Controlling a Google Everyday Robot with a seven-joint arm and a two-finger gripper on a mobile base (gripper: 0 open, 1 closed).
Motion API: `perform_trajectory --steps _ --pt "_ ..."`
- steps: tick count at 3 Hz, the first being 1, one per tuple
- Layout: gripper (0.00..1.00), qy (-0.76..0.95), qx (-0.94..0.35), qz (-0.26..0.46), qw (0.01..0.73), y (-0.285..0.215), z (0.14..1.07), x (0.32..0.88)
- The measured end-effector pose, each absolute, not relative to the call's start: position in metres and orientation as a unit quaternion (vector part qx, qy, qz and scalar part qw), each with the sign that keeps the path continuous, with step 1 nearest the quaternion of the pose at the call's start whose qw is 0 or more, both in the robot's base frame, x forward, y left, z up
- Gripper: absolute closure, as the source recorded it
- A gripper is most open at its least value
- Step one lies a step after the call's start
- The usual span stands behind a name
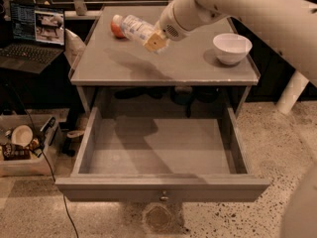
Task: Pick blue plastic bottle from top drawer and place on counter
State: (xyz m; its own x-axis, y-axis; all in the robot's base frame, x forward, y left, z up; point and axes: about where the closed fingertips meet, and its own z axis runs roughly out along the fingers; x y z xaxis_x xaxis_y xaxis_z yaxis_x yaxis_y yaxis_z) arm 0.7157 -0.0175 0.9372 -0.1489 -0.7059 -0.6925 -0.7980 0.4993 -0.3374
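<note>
Grey counter (163,66) is the goal now. Left of the white bowl (232,47), the gripper (154,39) clasps the blue plastic bottle (134,28), tilted just above the surface. The placing step looks under way; next, lower it left of the bowl and let go.

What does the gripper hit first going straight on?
The gripper, gripping the blue plastic bottle over the counter, points down and to the left. Beyond the bottle, the counter top looks first in line; depth unclear.

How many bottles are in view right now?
1: the blue plastic bottle, gripped by the pincer above the counter, back left. The open top drawer shows none.
</note>
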Motion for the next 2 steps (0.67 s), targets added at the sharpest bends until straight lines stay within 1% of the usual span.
perform_trajectory --steps 1,2 --pt "1.0 0.769 -0.49 0.041 0.408 -0.0224 0.9283 0.7484" --pt "0.82 0.769 -0.489 0.04 0.41 -0.0237 0.9307 0.7521"
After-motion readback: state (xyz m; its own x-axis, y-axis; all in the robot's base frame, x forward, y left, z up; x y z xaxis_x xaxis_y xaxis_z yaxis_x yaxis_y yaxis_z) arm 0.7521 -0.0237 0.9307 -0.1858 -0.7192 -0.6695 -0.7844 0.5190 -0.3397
